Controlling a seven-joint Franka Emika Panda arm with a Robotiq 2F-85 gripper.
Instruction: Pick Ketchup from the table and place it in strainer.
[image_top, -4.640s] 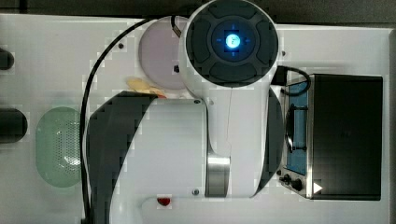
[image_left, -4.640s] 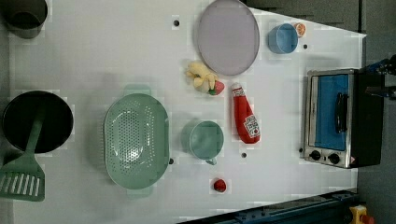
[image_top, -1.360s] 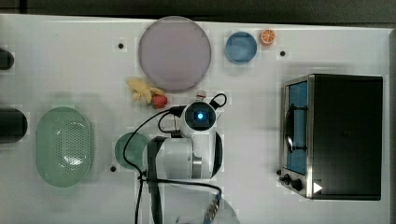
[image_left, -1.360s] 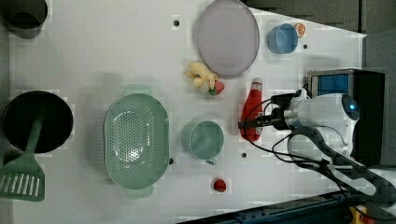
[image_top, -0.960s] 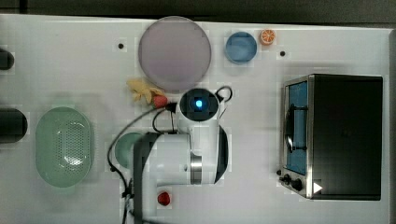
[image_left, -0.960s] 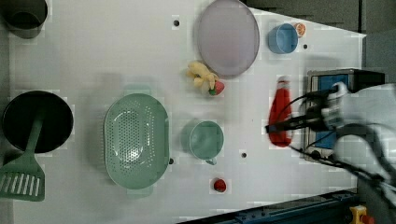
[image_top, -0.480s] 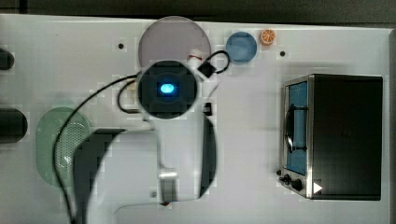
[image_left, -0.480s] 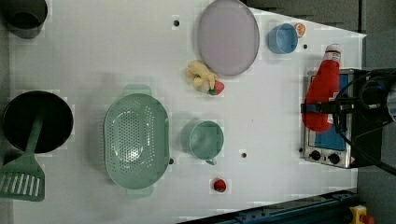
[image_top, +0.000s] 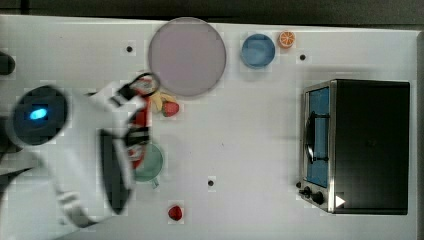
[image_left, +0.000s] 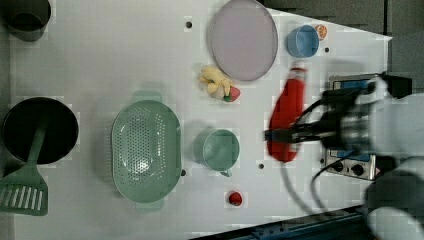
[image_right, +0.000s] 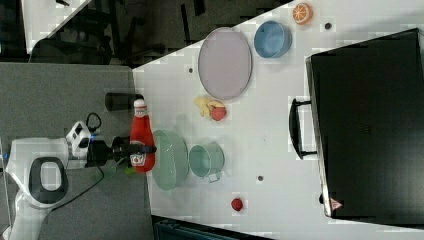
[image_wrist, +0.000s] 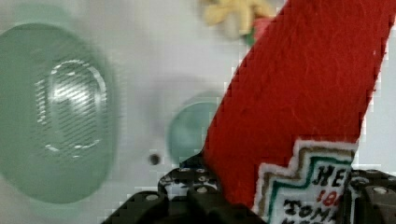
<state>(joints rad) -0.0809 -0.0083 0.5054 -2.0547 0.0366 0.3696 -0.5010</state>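
The gripper (image_right: 134, 150) is clamped on the ketchup (image_right: 141, 137), carried clear above the table (image_left: 100, 60). In the left view, the bottle's long axis runs cap-up, slightly tilted. Open table separates green cup (image_left: 220, 150) and strainer (image_left: 145, 150).

top view: straight overhead | left, right views: high, oblique | shared: table (image_top: 250, 150)

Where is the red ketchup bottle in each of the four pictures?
Top view: the ketchup peeks out beside the white arm, just above the green cup.
Left view: held in the air, to the right of the green cup.
Right view: upright in the pincer, left of the strainer.
Wrist view: big and red, filling the right side.
Shared landmark: the green cup, always close to the bottle.
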